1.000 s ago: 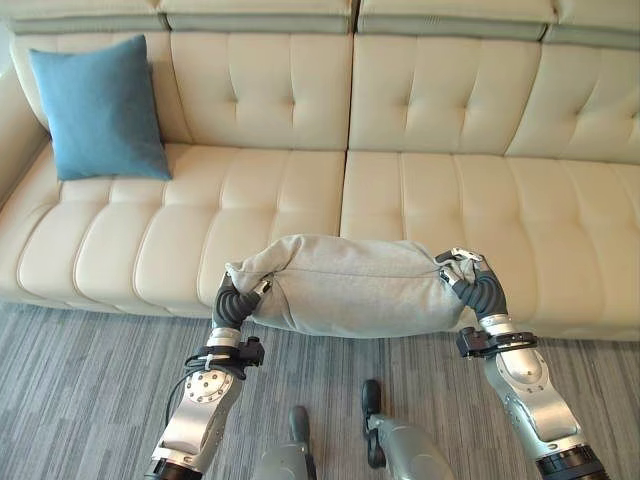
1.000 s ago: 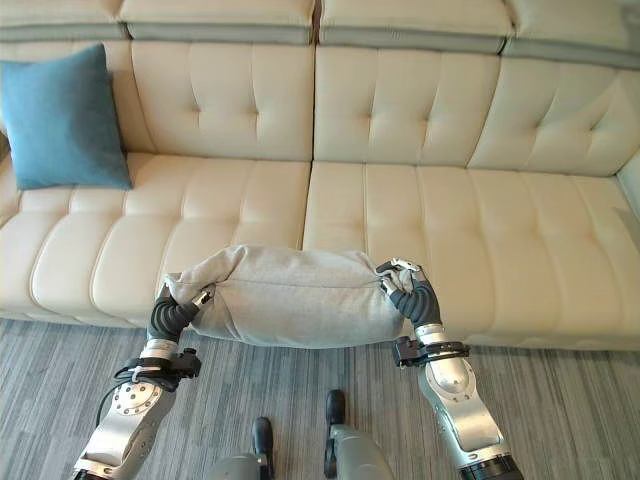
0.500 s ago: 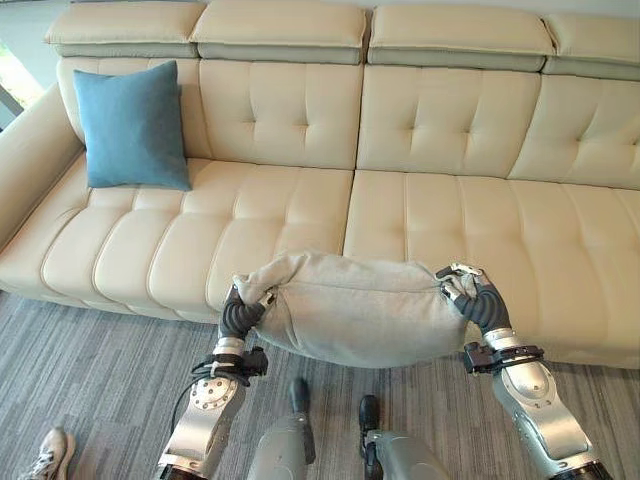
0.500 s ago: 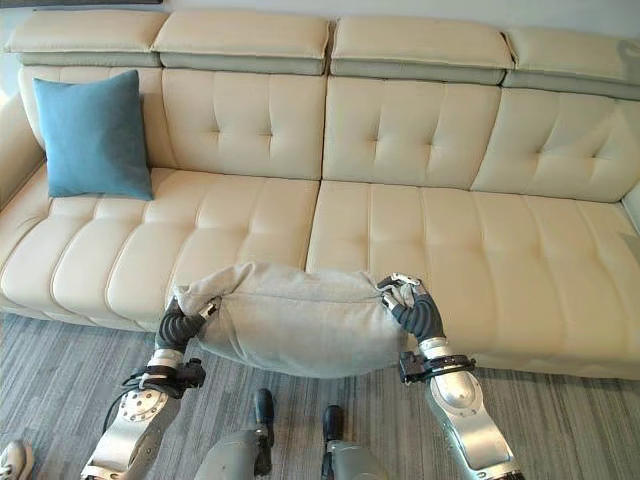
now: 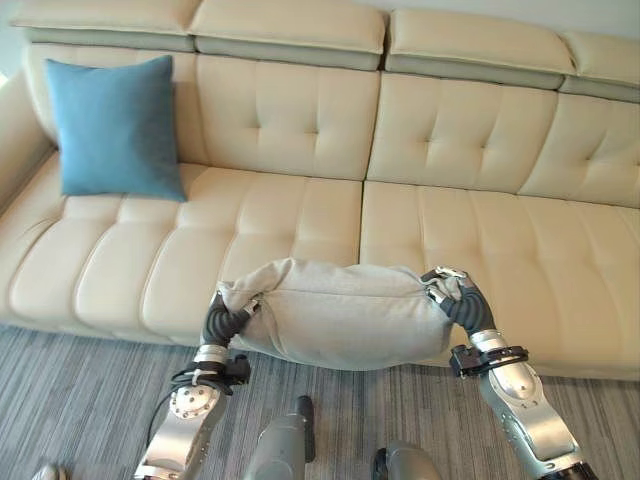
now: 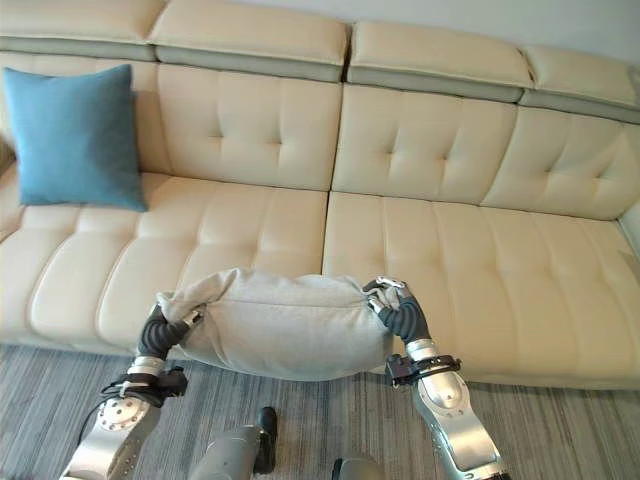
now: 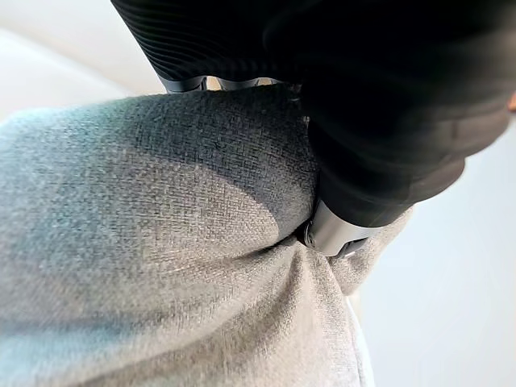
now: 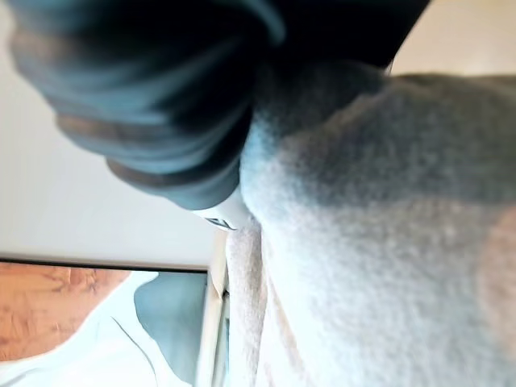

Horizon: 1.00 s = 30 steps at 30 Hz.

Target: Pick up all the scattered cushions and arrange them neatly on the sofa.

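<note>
One grey cushion (image 5: 335,315), plump and sagging, held lengthwise in the air just before the cream sofa (image 5: 470,220), over its front edge. Clamped at either end by the left hand (image 5: 228,312) and right hand (image 5: 452,293), fingers curled into the cloth. Against the sofa's left backrest, a blue cushion (image 5: 115,127), upright.

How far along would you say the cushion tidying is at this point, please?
Done: the blue cushion stands against the backrest at the left end of the sofa. In hand: the grey cushion is held between the left hand and right hand, in front of the seat's front edge. Left: setting it on the seat. Whether more cushions lie on the floor cannot be seen.
</note>
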Tool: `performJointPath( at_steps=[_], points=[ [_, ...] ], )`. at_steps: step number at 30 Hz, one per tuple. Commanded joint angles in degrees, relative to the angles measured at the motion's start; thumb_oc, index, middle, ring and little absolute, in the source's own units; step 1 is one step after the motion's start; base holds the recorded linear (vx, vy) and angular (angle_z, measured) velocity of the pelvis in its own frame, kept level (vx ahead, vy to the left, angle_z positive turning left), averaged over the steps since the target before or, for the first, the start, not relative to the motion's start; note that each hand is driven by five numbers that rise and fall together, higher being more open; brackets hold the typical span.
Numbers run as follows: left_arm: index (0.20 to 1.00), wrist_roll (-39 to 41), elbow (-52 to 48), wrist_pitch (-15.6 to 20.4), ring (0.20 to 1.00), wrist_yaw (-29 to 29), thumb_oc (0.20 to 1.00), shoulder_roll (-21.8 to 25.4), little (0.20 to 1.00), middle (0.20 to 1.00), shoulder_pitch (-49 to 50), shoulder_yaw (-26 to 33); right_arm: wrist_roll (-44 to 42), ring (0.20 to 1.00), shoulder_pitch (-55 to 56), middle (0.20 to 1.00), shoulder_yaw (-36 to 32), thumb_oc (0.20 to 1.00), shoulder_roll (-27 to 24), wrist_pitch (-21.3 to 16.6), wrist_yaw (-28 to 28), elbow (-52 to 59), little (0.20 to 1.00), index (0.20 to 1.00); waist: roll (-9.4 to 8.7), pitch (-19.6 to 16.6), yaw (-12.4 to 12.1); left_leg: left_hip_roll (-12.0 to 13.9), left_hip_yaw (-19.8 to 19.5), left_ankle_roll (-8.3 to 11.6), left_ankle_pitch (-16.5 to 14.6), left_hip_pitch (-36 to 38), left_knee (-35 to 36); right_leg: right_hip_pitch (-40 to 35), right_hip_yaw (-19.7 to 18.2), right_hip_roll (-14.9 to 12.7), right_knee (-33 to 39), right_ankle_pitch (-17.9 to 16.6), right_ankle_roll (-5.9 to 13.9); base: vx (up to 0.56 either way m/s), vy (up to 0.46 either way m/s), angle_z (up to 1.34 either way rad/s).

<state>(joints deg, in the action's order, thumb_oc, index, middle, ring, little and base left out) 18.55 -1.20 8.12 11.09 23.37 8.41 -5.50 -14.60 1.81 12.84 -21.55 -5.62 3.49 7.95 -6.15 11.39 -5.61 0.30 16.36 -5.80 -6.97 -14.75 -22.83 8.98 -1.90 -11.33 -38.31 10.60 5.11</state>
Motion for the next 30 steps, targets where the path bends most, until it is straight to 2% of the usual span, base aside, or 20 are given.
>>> performJointPath(
  at_steps=[1, 2, 3, 5, 7, 9, 10, 13, 15, 18, 23, 27, 29, 30],
  points=[
    [0.200, -1.66, -4.23, 4.43, 0.200, 0.41, 0.200, 0.86, 0.200, 0.200, -0.43, 1.62, -1.05, 0.200, -3.31, 0.200, -3.38, 0.200, -0.51, -5.99, -1.14, 7.02, 0.200, 0.200, 1.40, -0.73, 1.60, 1.39, -5.37, 3.31, 2.35, -0.15, 9.35, -3.93, 4.86, 2.28, 11.37, -10.50, 2.76, 0.27, 0.083, -0.84],
    [0.200, -1.34, -4.14, 4.40, 0.200, 0.02, 0.200, 0.68, 0.200, 0.200, -0.34, 1.64, -1.71, 0.200, -3.08, 0.200, -3.44, 0.200, -0.82, -5.86, -1.62, 6.94, 0.200, 0.200, 2.20, 0.10, 2.81, 1.71, -5.44, 3.44, 2.12, 1.89, 10.76, -1.02, 6.78, 2.67, 14.71, -7.00, 2.22, 0.27, 0.057, -0.44],
    [0.200, -1.21, -3.91, 4.25, 0.200, -0.25, 0.200, 0.70, 0.200, 0.200, -0.29, 1.54, -2.10, 0.200, -3.22, 0.200, -3.50, 0.200, -0.98, -5.75, -1.60, 6.60, 0.200, 0.200, 2.71, 0.54, 3.34, 2.02, -5.38, 3.61, 2.10, 3.28, 11.93, 1.71, 7.78, 2.92, 17.58, -6.75, 2.02, 0.21, -0.008, -0.09],
    [0.200, -1.07, -3.86, 4.26, 0.200, -0.65, 0.200, 0.51, 0.200, 0.200, -0.24, 1.38, -2.39, 0.200, -3.19, 0.200, -3.59, 0.200, -1.07, -5.63, -1.68, 6.53, 0.200, 0.200, 2.77, 0.92, 3.92, 1.83, -5.73, 3.81, 1.82, 4.16, 12.29, 1.86, 8.05, 3.06, 20.48, -6.94, 2.12, 0.11, -0.036, 0.04],
    [0.200, -1.47, -2.96, 4.34, 0.200, -0.99, 0.200, -0.17, 0.200, 0.200, -0.36, 1.26, -2.77, 0.200, -2.81, 0.200, -3.72, 0.200, -1.09, -5.63, -1.94, 6.16, 0.200, 0.200, 2.81, 1.62, 5.27, 1.07, -6.65, 4.39, 1.28, 6.80, 13.56, 3.94, 6.62, 4.18, 26.61, -9.01, 2.81, 0.17, -0.074, 0.13],
    [0.200, -2.20, -2.84, 4.57, 0.200, -2.18, 0.200, -0.99, 0.200, 0.200, -0.06, 1.26, -2.40, 0.200, -1.67, 0.200, -4.53, 0.200, -1.21, -5.61, -2.44, 6.27, 0.200, 0.200, 2.30, 1.59, 6.13, 0.01, -8.19, 5.08, 0.77, 8.05, 13.35, 2.11, 3.69, 5.14, 30.37, -10.97, 3.41, 0.20, -0.194, 0.31],
    [0.200, -2.41, -2.66, 4.77, 0.200, -2.38, 0.200, -1.23, 0.200, 0.200, -0.14, 1.24, -2.65, 0.200, -1.25, 0.200, -4.81, 0.200, -1.25, -5.78, -2.54, 6.23, 0.200, 0.200, 2.24, 1.23, 5.91, 0.10, -8.52, 5.37, 0.75, 8.29, 13.55, 1.33, 3.28, 5.20, 30.86, -10.90, 2.90, 0.18, -0.314, 0.82],
    [0.200, -1.75, -2.37, 5.25, 0.200, -2.87, 0.200, -1.86, 0.200, 0.200, -0.28, 1.22, -2.67, 0.200, -1.78, 0.200, -5.19, 0.200, -2.97, -5.82, -2.95, 5.57, 0.200, 0.200, 3.23, -0.84, 5.76, 1.43, -10.16, 7.68, 1.88, 9.89, 15.44, -3.08, 6.93, 5.91, 35.23, -10.74, 1.18, 0.16, -0.269, 0.85],
    [0.200, -1.76, -2.39, 5.24, 0.200, -2.87, 0.200, -1.90, 0.200, 0.200, -0.28, 1.22, -2.67, 0.200, -1.81, 0.200, -5.18, 0.200, -3.01, -5.84, -2.95, 5.55, 0.200, 0.200, 3.29, -0.72, 5.92, 1.42, -10.33, 7.71, 1.96, 10.08, 15.59, -3.36, 7.12, 5.92, 35.42, -10.78, 1.16, 0.07, -0.085, 0.40],
    [0.200, -2.44, -1.67, 5.71, 0.200, -1.60, 0.200, -2.02, 0.200, 0.200, -2.84, 0.80, -1.77, 0.200, -5.16, 0.200, -4.61, 0.200, -4.29, -6.36, -2.05, 5.02, 0.200, 0.200, 4.30, -1.36, 5.93, 2.07, -11.21, 9.04, 3.21, 11.44, 17.85, -5.67, 9.15, 6.62, 37.47, -10.15, 0.27, 0.10, -0.144, 0.35],
    [0.200, -2.90, 0.20, 6.67, 0.200, 1.35, 0.200, -2.16, 0.200, 0.200, -8.96, -0.97, -0.19, 0.200, -12.48, 0.200, -2.92, 0.200, -5.51, -7.06, 1.20, 2.42, 0.200, 0.200, 4.93, -2.50, 6.07, 2.91, -11.12, 10.21, 4.77, 13.01, 21.27, -7.60, 10.74, 7.27, 40.39, -10.10, -0.20, 0.07, -0.088, 0.22],
    [0.200, -3.56, 3.13, 7.08, 0.200, 4.60, 0.200, -1.79, 0.200, 0.200, -16.43, -3.25, 1.29, 0.200, -20.11, 0.200, -0.61, 0.200, -6.67, -6.86, 4.45, -2.09, 0.200, 0.200, 5.38, -3.03, 6.22, 3.28, -10.86, 11.10, 6.01, 14.32, 24.21, -8.75, 11.65, 7.74, 42.19, -10.31, -0.21, 0.06, -0.059, 0.14],
    [0.200, -4.46, 5.65, 7.25, 0.200, 6.72, 0.200, -1.35, 0.200, 0.200, -21.84, -4.97, 2.02, 0.200, -25.05, 0.200, 1.08, 0.200, -7.07, -6.85, 6.41, -5.24, 0.200, 0.200, 5.64, -2.82, 6.35, 3.42, -10.67, 11.45, 6.72, 14.16, 25.44, -8.41, 11.90, 7.81, 42.75, -10.59, -0.09, -0.01, -0.045, 0.05],
    [0.200, -4.83, 8.61, 7.63, 0.200, 8.81, 0.200, -1.01, 0.200, 0.200, -27.76, -6.80, 2.43, 0.200, -30.50, 0.200, 2.98, 0.200, -7.43, -6.90, 8.20, -9.01, 0.200, 0.200, 5.87, -2.42, 6.44, 3.54, -10.47, 11.71, 7.46, 13.73, 26.36, -7.69, 12.10, 7.83, 42.85, -10.90, 0.11, 0.00, 0.000, 0.00]
  ],
)
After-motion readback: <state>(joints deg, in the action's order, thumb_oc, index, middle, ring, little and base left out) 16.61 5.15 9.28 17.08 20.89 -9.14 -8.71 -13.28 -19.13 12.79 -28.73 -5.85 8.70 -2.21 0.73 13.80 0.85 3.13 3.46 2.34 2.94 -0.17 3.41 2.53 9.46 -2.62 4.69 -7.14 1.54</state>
